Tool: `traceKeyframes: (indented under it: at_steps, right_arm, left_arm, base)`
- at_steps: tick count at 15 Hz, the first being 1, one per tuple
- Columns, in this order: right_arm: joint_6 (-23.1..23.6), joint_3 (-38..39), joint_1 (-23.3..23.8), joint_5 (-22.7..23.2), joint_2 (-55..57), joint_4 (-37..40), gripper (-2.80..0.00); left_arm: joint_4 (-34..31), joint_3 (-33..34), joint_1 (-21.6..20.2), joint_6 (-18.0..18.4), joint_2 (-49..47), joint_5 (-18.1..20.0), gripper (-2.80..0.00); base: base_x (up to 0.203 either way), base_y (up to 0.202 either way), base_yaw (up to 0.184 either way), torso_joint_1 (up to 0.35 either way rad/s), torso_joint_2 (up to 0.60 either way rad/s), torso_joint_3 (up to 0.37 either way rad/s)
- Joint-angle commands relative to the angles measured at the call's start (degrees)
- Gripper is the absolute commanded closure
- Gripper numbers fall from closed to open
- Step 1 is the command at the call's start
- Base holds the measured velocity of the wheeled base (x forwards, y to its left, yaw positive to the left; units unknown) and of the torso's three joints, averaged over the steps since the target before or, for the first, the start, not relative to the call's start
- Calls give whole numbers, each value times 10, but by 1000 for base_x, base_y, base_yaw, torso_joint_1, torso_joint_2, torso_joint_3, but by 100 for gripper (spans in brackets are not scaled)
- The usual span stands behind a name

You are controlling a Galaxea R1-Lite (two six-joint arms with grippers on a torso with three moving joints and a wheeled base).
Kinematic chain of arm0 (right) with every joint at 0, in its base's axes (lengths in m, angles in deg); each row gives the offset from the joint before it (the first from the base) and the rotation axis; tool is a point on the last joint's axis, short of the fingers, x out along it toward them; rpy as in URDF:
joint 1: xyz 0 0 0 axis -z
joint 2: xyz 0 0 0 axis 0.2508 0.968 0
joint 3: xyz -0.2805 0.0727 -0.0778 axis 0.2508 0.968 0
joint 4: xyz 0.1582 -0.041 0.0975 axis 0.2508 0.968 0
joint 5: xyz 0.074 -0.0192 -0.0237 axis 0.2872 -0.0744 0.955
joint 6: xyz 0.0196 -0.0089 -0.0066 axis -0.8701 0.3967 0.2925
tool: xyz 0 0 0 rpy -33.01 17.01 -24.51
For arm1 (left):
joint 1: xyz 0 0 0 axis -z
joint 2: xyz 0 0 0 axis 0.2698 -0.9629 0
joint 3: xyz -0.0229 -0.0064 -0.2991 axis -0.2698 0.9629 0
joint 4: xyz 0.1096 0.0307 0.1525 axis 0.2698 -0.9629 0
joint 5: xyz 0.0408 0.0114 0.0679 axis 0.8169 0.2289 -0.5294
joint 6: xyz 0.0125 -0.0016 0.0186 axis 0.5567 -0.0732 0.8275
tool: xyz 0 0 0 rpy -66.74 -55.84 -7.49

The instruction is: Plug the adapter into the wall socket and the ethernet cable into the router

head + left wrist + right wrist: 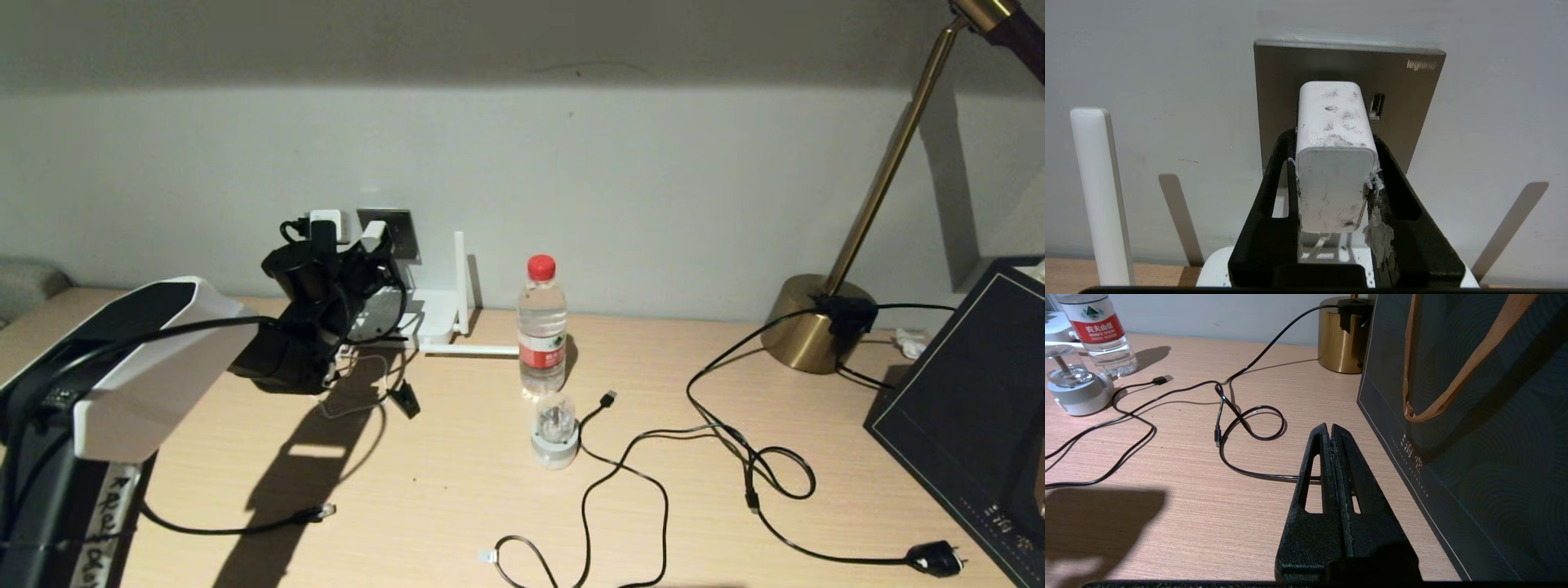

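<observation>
— Against the pale wall, what is the left gripper (1333,179) doing?
— Its fingers are clamping the adapter (1333,163), pressing it at the wall socket (1404,106). The ethernet cable (237,527) is lying on the worktop (441,490), awaiting pickup.
— The right gripper (1331,435)?
— Idling, fingers closed, empty.

Lighting was uneven and warm: a bright band lit the lower wall (653,188), while the strip above it lay in shade with a straight boundary. The left arm (155,359) cast a long dark shadow across the table (457,490). Antenna shadows fell slantwise on the wall in the left wrist view. The brass lamp base (1341,335) showed soft glare. Focus was adequate throughout; near finger edges appeared slightly soft.
</observation>
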Motion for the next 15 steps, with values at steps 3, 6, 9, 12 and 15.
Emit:
traceKeyframes:
  at_steps: [3, 6, 9, 12, 15]
  right_arm:
    - [0, 20, 0, 0, 1, 0, 0]
    - [0, 20, 0, 0, 1, 0, 0]
    - [0, 20, 0, 0, 1, 0, 0]
    - [0, 20, 0, 0, 1, 0, 0]
    - [0, 20, 0, 0, 1, 0, 0]
  left_arm:
    - [-1, -5, 0, 0, -3, 0, 0]
    - [-1, -5, -1, 0, -8, 0, 0]
    - [-2, -5, -3, 2, -12, 2, 0]
    - [-8, -4, -6, 3, -16, 4, 0]
    - [-9, -3, -11, 6, -21, 5, 0]
  base:
    - [0, 0, 0, 0, 0, 0]
    - [0, 0, 0, 0, 0, 0]
    - [0, 0, 0, 0, 0, 0]
    - [0, 0, 0, 0, 0, 0]
    - [0, 0, 0, 0, 0, 0]
